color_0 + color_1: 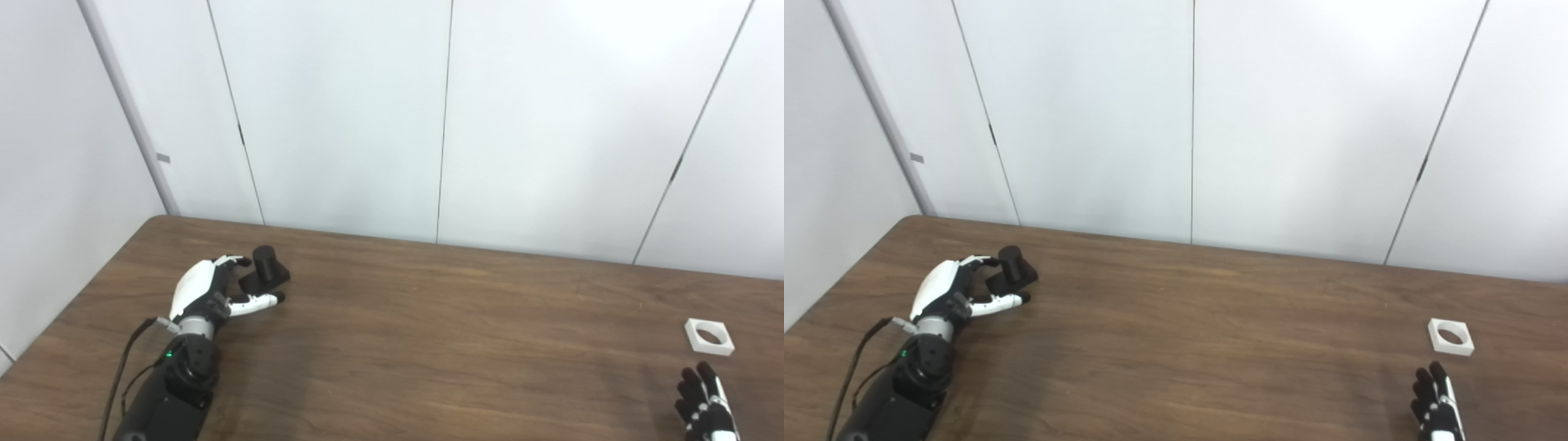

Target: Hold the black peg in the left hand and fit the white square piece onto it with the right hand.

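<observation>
Brown wooden table point(429, 318), black peg point(264, 269), white square piece point(708, 336)

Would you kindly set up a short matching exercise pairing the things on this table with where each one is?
Things:
1. black peg
2. white square piece
3. left hand
4. right hand

Places:
A. bottom right corner, fingers apart, holding nothing
B. lying flat on the table's right side
C. between white fingers on the left
D. curled around a dark object at the left

Pairs: 1-C, 2-B, 3-D, 4-A

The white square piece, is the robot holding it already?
No, the white square piece lies alone on the table, with the right hand near it, not touching.
</observation>
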Controlling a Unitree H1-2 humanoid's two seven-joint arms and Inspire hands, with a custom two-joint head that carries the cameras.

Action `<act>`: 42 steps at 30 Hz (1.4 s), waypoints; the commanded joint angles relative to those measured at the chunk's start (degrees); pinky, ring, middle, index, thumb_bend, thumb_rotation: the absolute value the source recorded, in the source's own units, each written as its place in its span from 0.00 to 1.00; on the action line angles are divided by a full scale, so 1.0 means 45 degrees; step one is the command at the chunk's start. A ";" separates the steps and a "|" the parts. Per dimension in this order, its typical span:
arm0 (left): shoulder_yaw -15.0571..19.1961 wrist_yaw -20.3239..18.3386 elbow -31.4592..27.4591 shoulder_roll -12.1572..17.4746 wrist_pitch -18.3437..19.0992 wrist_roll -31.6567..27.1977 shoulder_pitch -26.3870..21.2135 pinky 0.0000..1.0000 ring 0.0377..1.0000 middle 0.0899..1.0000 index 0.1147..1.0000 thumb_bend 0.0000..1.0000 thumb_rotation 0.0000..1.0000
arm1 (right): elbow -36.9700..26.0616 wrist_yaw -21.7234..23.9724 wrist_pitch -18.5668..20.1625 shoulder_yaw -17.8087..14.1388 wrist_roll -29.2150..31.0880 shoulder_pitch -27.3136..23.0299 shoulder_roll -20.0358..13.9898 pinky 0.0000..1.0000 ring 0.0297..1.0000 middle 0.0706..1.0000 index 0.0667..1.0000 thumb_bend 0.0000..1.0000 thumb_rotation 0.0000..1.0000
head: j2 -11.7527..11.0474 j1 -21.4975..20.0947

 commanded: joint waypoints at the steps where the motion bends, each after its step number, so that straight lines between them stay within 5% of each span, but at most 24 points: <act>1: -0.0074 0.0226 0.0024 0.0408 0.0032 0.0185 -0.0811 1.00 1.00 0.94 0.80 0.91 0.40 | -0.0043 -0.0053 -0.0045 0.0085 0.0119 0.0629 0.0241 0.98 0.98 0.97 1.00 0.46 1.00 | 0.0030 -0.0006; 14: -0.0646 0.0547 0.1019 0.0668 0.0554 0.0678 -0.1305 1.00 1.00 0.94 0.78 0.89 0.37 | -0.0406 -0.0054 0.0302 0.0122 0.0178 0.0702 0.0269 0.99 0.98 0.97 1.00 0.44 1.00 | 0.0144 0.0055; 29: -0.1144 0.0490 0.0485 0.0911 0.1586 0.1246 -0.1068 1.00 1.00 0.92 0.71 0.87 0.38 | -0.0449 0.0026 0.0267 0.0171 0.0201 0.0745 0.0165 1.00 1.00 0.99 1.00 0.41 1.00 | 0.0231 0.0163; 42: -0.1253 0.0246 0.0287 0.0932 0.1482 0.0960 -0.1132 1.00 0.94 0.87 0.61 0.84 0.34 | -0.0604 0.0019 0.0453 0.0115 0.0299 0.0765 0.0109 1.00 1.00 0.98 1.00 0.42 1.00 | 0.0362 0.0207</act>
